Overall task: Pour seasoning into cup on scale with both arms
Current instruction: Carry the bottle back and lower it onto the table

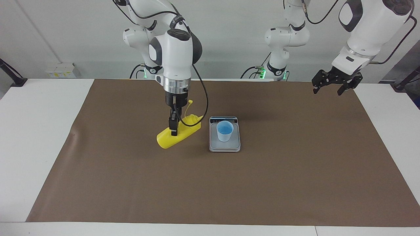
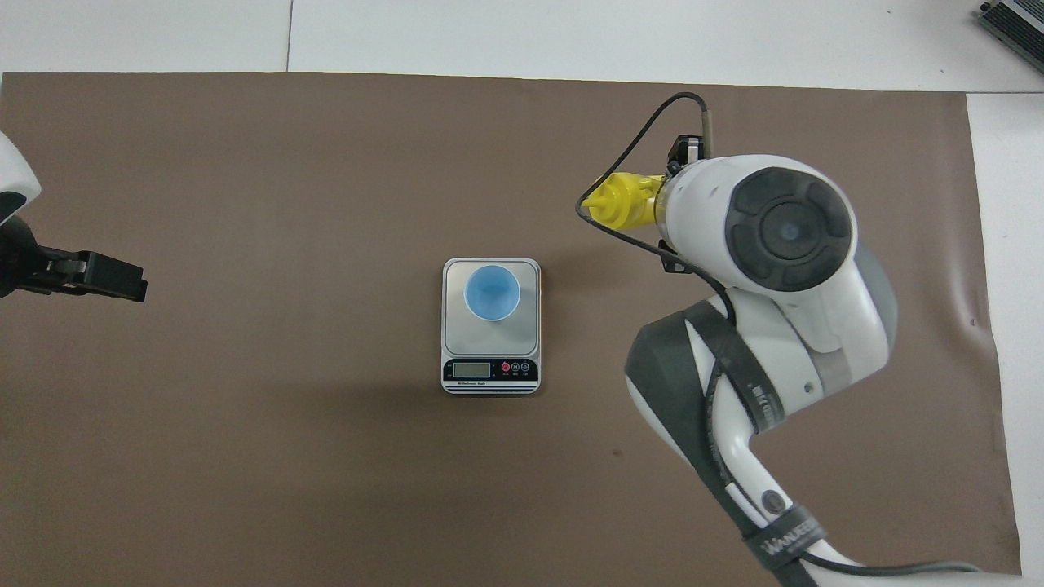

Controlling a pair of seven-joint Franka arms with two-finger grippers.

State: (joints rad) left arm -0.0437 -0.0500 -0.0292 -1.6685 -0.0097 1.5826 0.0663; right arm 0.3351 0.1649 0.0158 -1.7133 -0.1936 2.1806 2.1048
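The yellow seasoning bottle [image 1: 178,135] is tilted high over the brown mat, beside the scale toward the right arm's end of the table. Its nozzle points up toward the scale. My right gripper [image 1: 174,130] comes down at a slant and is shut on the bottle's body. In the overhead view only the bottle's nozzle end [image 2: 617,201] shows; the right arm's wrist [image 2: 763,228] hides the rest and the gripper. The pale blue cup [image 1: 225,131] [image 2: 492,293] stands upright on the silver scale [image 1: 225,146] [image 2: 458,336]. My left gripper [image 1: 334,84] [image 2: 102,277] is open and empty, waiting high over the left arm's end of the mat.
The brown mat [image 1: 295,170] covers most of the white table [image 1: 36,131]. The scale's display strip [image 2: 489,371] faces the robots. A black cable [image 1: 205,98] loops from the right wrist above the bottle.
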